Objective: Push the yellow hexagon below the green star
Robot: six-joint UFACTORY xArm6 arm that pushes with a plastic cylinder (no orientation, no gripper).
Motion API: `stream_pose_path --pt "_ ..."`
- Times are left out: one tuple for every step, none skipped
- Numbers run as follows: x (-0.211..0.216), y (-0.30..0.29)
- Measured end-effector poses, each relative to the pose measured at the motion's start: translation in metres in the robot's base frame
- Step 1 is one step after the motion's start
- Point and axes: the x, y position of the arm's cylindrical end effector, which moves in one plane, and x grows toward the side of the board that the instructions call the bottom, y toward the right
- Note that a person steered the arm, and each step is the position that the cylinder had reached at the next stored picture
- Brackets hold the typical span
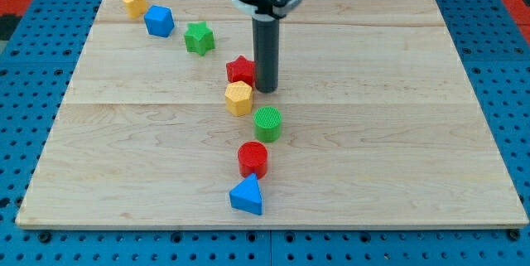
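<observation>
The yellow hexagon (238,99) lies near the board's middle, touching the red star (241,70) just above it. The green star (199,37) sits up and to the left of both. My tip (266,89) stands just right of the red star and up-right of the yellow hexagon, very close to both.
A green cylinder (267,123), a red cylinder (252,159) and a blue triangle (247,195) run down from the hexagon toward the view's bottom. A blue block (158,21) and a yellow block (134,2) lie at the top left. The wooden board (414,133) ends on a blue pegboard.
</observation>
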Motion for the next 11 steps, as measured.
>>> stream_pose_path --pt "-0.002 -0.025" --pt "-0.019 -0.034" --pt "-0.029 -0.030" --pt "-0.006 -0.028" --pt "0.008 0.001" --pt "0.030 -0.027" --pt "0.035 -0.054" --pt "0.035 -0.064" --pt "0.036 -0.100" --pt "0.038 -0.148" --pt "0.033 -0.162"
